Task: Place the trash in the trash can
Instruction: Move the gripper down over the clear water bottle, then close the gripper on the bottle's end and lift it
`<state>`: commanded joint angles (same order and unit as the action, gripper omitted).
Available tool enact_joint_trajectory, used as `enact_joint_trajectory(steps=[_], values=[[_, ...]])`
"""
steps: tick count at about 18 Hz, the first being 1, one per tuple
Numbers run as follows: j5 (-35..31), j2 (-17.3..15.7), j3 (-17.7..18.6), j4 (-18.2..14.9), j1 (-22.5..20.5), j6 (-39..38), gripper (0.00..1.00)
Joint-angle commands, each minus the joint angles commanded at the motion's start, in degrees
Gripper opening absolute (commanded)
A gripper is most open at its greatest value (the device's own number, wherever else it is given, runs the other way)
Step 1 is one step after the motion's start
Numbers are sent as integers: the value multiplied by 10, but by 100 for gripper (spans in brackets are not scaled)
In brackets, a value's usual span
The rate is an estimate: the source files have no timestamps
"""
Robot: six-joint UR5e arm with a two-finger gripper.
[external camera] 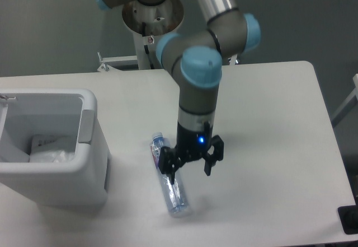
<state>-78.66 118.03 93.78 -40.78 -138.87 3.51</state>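
Halfway there I'd say: bag (49, 149) is already in the bin (89, 146) at the worktop's (268, 124) left edge. Bottle (169, 181) lies near the front edge, hand (189, 168) open over it, nothing gripped.

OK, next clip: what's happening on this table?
A single robot arm is clearing trash into a boxy white plastic bin at the left of the white table. The bin already holds something pale and crumpled, apparently a thin plastic bag. A small clear plastic bottle with a blue-purple label lies on its side on the table. The gripper is still well above the bottle with its fingers spread, one over the bottle and the other to its right, not closed on it yet.
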Motion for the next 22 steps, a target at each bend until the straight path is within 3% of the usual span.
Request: enact_joint_trajectory(steps=[4,7,22], values=[[-30,47,-25,-1,20,8,100],[-38,64,-36,-1,32,11,100],[-59,93,-39,-1,48,30,100]])
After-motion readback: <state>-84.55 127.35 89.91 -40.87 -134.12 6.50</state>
